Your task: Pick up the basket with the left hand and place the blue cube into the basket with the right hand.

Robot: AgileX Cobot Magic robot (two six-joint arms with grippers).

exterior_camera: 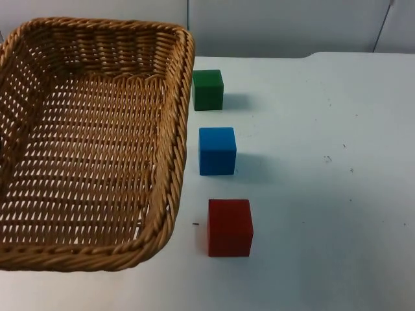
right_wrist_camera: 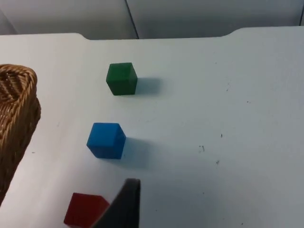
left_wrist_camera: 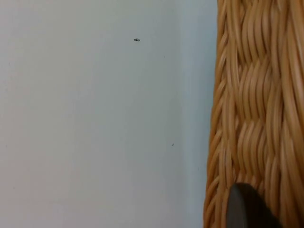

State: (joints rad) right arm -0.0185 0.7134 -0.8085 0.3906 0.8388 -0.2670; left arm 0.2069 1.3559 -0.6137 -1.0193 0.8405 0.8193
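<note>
The woven wicker basket [exterior_camera: 170, 155] looks raised and tilted at the left of the table. Its wall [left_wrist_camera: 251, 104] is close up in the left wrist view, with my left gripper [left_wrist_camera: 247, 209] shut on its rim. The blue cube [exterior_camera: 217, 150] rests on the table just right of the basket, between the other two cubes, and it appears again in the right wrist view [right_wrist_camera: 106, 139]. My right gripper [right_wrist_camera: 124, 205] hangs above the table, short of the blue cube, holding nothing.
A green cube [exterior_camera: 208, 89] stands behind the blue one and a red cube [exterior_camera: 229, 227] in front of it, in one line along the basket's right side. The white table [exterior_camera: 324, 194] stretches bare to the right. A grey partition wall [exterior_camera: 285, 26] closes the far edge.
</note>
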